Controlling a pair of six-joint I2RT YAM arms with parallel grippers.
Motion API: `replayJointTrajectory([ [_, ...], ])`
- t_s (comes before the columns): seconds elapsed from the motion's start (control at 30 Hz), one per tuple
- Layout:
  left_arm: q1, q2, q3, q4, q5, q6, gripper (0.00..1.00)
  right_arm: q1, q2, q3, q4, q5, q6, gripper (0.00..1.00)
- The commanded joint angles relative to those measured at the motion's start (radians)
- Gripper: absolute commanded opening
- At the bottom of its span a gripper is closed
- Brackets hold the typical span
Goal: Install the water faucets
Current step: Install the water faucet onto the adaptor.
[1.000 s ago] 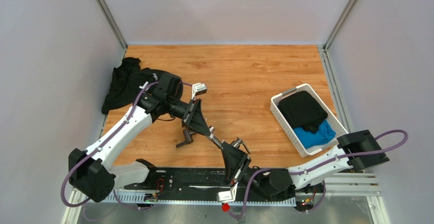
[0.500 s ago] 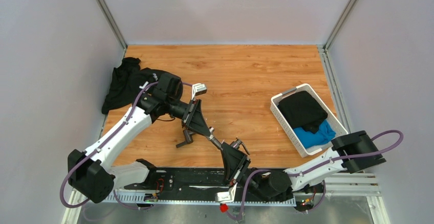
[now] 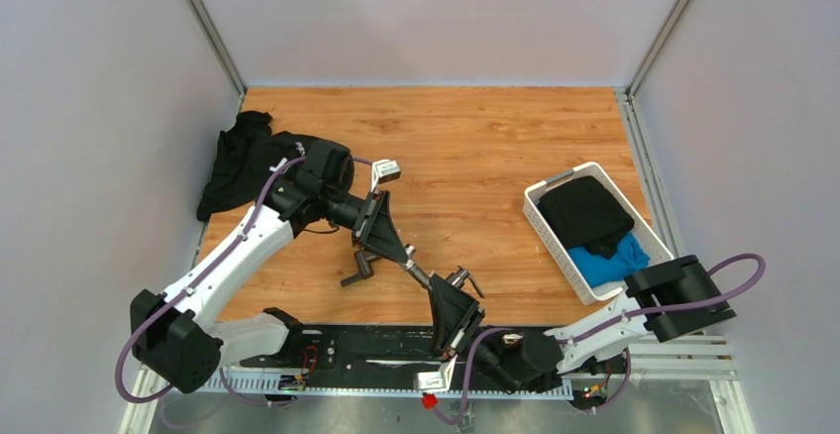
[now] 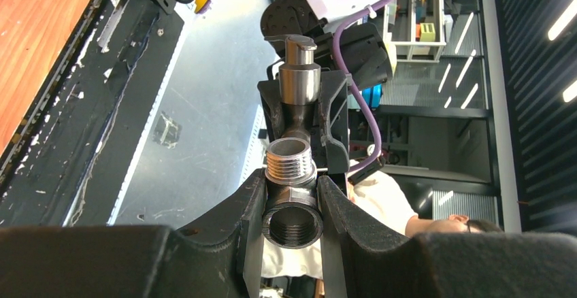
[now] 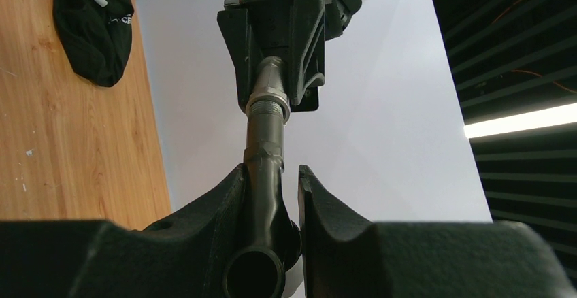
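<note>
The left claw (image 4: 291, 190) is clenched on a short dark-grey metal tee fitting (image 4: 292, 201) with threaded mouths. The right claw (image 5: 271, 175) is clenched on a dark-grey metal tap body (image 5: 264, 150) with a long pipe stub. The two pieces meet end to end in the air between the claws, over the near part of the wooden surface (image 3: 475, 147).

The left wrist view shows the fitting's silver thread and the tap body's cylindrical cap (image 4: 299, 84). Only the right wrist view shows the silver collar (image 5: 269, 101) at the joint. From above the claws hide most of both pieces. A dark L-shaped piece (image 3: 359, 268) sits just beside the left claw; I cannot tell whether it rests on the surface.

A black cloth garment (image 3: 238, 162) lies far left, its white lettering too cut off to read. A white plastic basket (image 3: 543, 226) holding black and blue cloth stands to the right.
</note>
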Motion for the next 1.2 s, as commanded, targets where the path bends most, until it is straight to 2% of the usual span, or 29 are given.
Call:
replayJointTrajectory([
  [0.0,-0.017,0.007,0.029,-0.017,0.022,-0.01,0.0,0.009,0.004,0.0,0.124,-0.006,-0.026,0.0],
  [0.73,-0.017,0.053,0.059,-0.018,-0.005,0.007,0.0,0.009,0.043,0.045,0.118,0.121,0.008,0.0],
  [1.17,-0.017,0.017,0.046,-0.019,0.021,0.012,0.0,0.009,0.012,0.053,0.062,0.075,0.201,0.0],
])
